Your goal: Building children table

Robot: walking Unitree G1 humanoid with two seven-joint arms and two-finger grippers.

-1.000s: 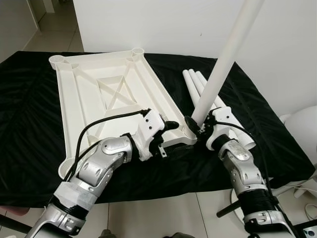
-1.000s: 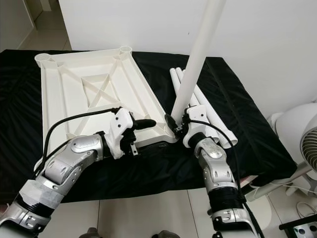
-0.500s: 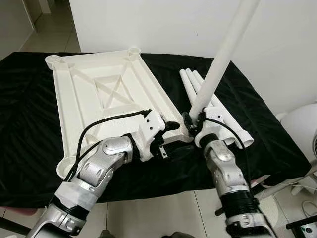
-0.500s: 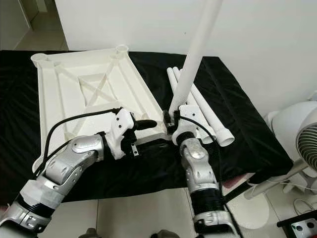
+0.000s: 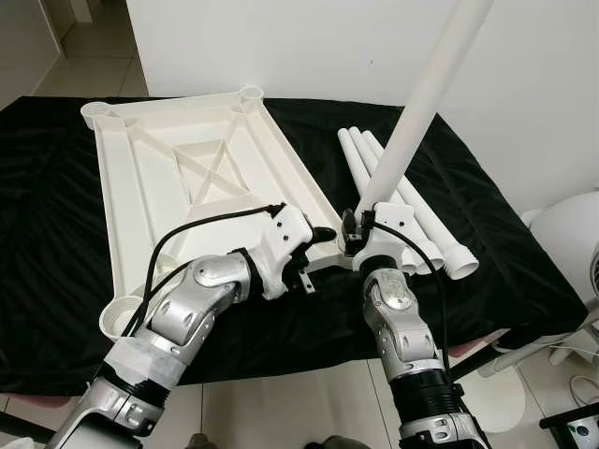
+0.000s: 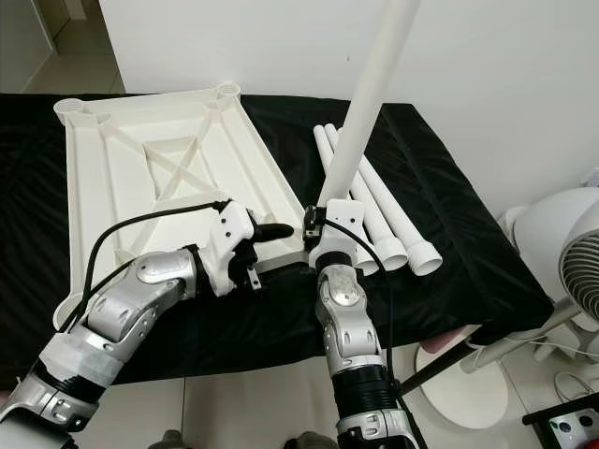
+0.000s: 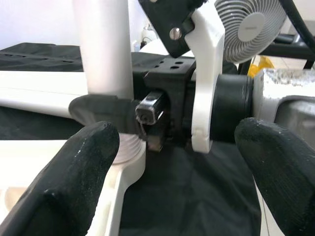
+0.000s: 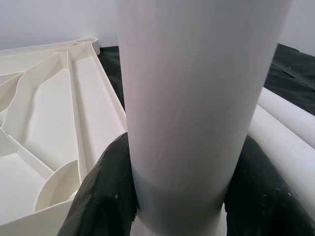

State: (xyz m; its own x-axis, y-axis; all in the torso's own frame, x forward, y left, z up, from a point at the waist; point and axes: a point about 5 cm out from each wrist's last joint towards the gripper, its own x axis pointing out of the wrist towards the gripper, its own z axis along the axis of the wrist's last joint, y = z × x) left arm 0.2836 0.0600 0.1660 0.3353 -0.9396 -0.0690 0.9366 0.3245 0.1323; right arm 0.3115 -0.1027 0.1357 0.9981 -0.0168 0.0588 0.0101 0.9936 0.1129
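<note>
A white tabletop [image 5: 187,187] lies upside down on the black cloth, with round sockets at its corners. A long white leg [image 5: 421,103] stands nearly upright with its foot at the near right corner socket [image 7: 129,157]. My right gripper [image 5: 354,229] is shut on the leg just above its foot, and both black fingers [image 8: 106,187] wrap the tube [image 8: 197,98]. My left gripper [image 5: 323,236] rests at the same corner, just left of the leg. It stands open, its two fingertips [image 7: 83,167] spread wide and holding nothing.
Three spare white legs [image 5: 412,210] lie side by side on the cloth, right of the tabletop. A white fan [image 6: 562,253] stands on the floor at the right. The cloth's front edge [image 5: 281,360] runs close below both forearms.
The right forearm has swung left under the leg, which stays at the corner socket. The left gripper has held its place. The camera has shifted slightly.
</note>
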